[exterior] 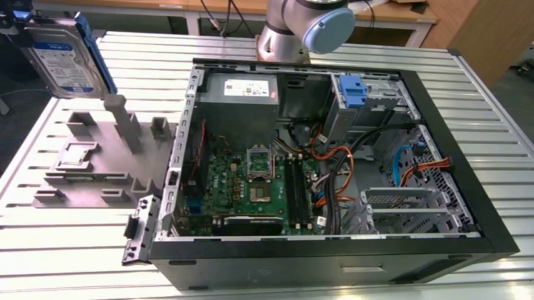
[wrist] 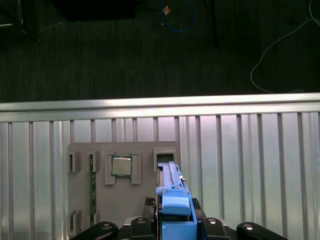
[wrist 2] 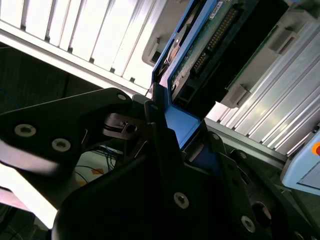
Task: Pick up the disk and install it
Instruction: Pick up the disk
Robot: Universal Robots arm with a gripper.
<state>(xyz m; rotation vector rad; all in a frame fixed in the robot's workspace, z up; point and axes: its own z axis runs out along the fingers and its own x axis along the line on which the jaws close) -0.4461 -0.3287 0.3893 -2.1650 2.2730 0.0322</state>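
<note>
The disk (exterior: 65, 57), a silver hard drive with a white-and-blue label in a blue carrier, hangs upright in the air at the exterior view's far left, above the grey parts fixture (exterior: 92, 165). My gripper (wrist 2: 170, 125) is shut on the blue carrier's end. Its black fingers (wrist 2: 150, 150) press on both sides of the carrier. The first wrist view shows the disk (wrist: 172, 192) edge-on above the fixture's empty slot (wrist: 165, 159), with my gripper (wrist: 175, 222) clamped on it. The open computer case (exterior: 334, 162) lies at the exterior view's right.
Inside the case are a drive bay with a fixed blue bracket (exterior: 354, 94), a grey power supply (exterior: 242, 94), the motherboard (exterior: 250, 187) and loose cables (exterior: 342, 169). The fixture holds a processor chip (wrist: 121, 166) and a memory stick (wrist: 92, 185). The arm's base (exterior: 304, 25) stands behind the case.
</note>
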